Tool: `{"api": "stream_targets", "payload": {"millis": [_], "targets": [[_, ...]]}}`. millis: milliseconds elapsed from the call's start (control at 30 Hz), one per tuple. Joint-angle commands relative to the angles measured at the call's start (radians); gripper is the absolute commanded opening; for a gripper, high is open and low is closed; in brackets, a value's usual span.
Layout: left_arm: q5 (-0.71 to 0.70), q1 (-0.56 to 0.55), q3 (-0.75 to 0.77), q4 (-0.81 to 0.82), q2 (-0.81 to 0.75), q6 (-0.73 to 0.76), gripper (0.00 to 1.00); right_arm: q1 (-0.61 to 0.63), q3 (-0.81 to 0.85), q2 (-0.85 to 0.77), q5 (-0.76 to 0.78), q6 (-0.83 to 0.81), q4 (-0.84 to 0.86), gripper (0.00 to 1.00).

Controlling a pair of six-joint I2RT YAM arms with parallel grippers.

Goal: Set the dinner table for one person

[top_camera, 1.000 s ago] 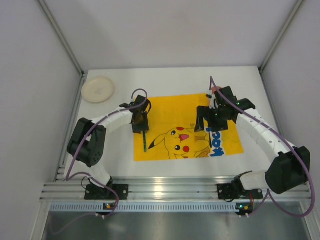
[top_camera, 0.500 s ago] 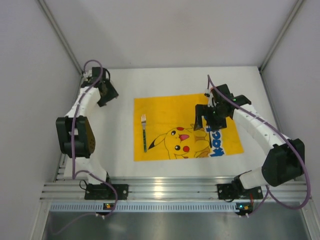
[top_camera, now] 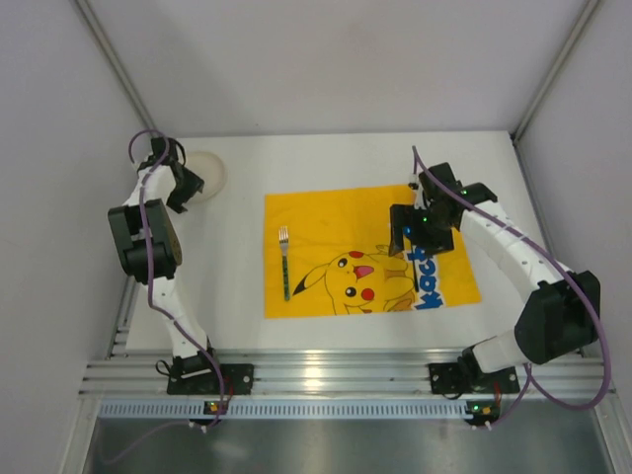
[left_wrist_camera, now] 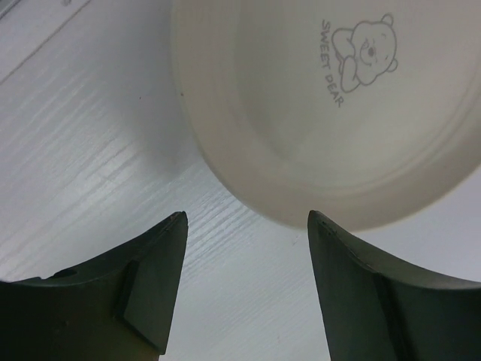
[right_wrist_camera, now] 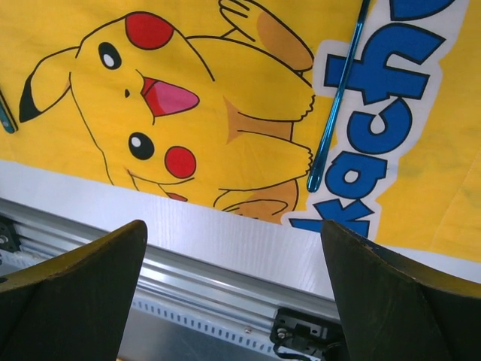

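Note:
On the white dinner table (top_camera: 233, 286) lies a yellow cartoon mat (top_camera: 336, 207) with a green-handled fork (top_camera: 284, 263) along its left side. A cream plate (top_camera: 211, 172) with a bear print (left_wrist_camera: 338, 113) sits at the far left corner. My left gripper (top_camera: 186, 192) (left_wrist_camera: 246, 218) is open just short of the plate's rim, with nothing between its fingers. Over the mat's right part, my right gripper (top_camera: 417, 245) (right_wrist_camera: 233, 226) hangs wide open and empty. Below it a blue utensil handle (right_wrist_camera: 338, 98) lies on the mat, its head out of view.
An aluminium rail (top_camera: 316, 373) (right_wrist_camera: 188, 286) runs along the table's near edge, with both arm bases bolted to it. Grey walls close in the left, right and back sides. Bare tabletop (left_wrist_camera: 90, 135) lies right of the plate.
My left gripper opened and let go of the fork on the mat. The arm then swung to the far left and now faces the plate. The right arm barely moved.

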Motion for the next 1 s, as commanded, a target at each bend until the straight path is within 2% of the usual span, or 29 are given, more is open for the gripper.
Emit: {"api": "stream_targets", "payload": {"millis": [0,200,400,700,967], "targets": [[-0.047,0.01,0.056,0.105,-0.002,-0.048,0.7,-0.034,0.031,-0.004,0.03,-0.001,-0.024,1.0],[-0.066,0.008,0.149,0.073,0.085,-0.098,0.68,-0.059,0.047,0.027,0.025,-0.013,-0.028,1.0],[-0.06,0.01,0.133,0.043,0.123,-0.167,0.64,-0.074,0.07,0.062,0.02,-0.032,-0.031,1.0],[-0.031,0.008,0.053,0.088,0.025,-0.135,0.63,-0.086,0.077,0.082,0.017,-0.058,-0.038,1.0],[-0.064,0.01,0.11,0.086,-0.078,-0.079,0.63,-0.087,0.073,0.099,-0.01,-0.06,-0.025,1.0]]}}
